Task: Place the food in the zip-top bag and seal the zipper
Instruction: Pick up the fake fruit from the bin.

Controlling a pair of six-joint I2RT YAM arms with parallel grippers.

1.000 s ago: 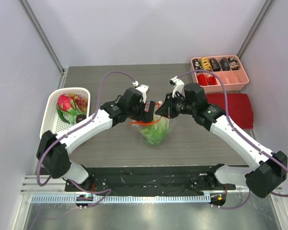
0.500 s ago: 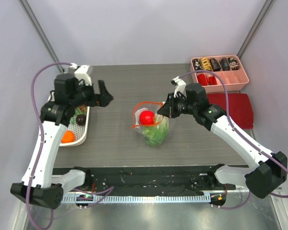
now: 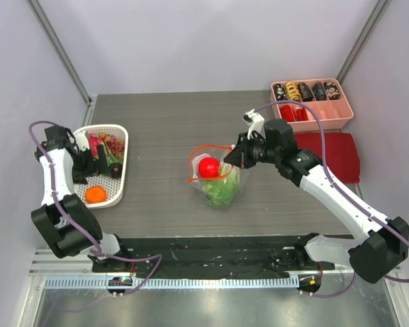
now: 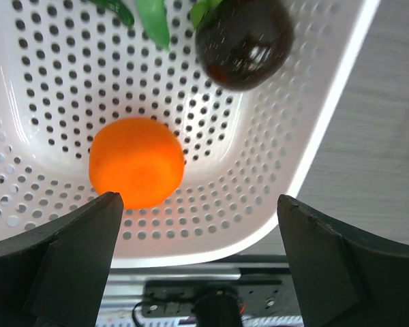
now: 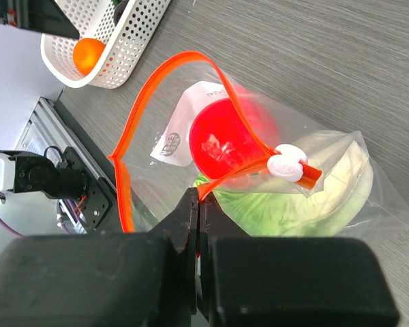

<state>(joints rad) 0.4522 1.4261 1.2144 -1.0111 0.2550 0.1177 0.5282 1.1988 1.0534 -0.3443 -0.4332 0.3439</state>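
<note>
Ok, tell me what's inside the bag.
Inside the bag: the red fruit near the mouth, the lettuce deeper in. The fruit hides part of the lettuce, and anything beneath them cannot be seen. The orange is outside, in the basket.

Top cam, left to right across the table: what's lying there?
Order: white basket → zip-top bag → dark red cloth. The pink tray overlaps the cloth's span, so it is left out.
</note>
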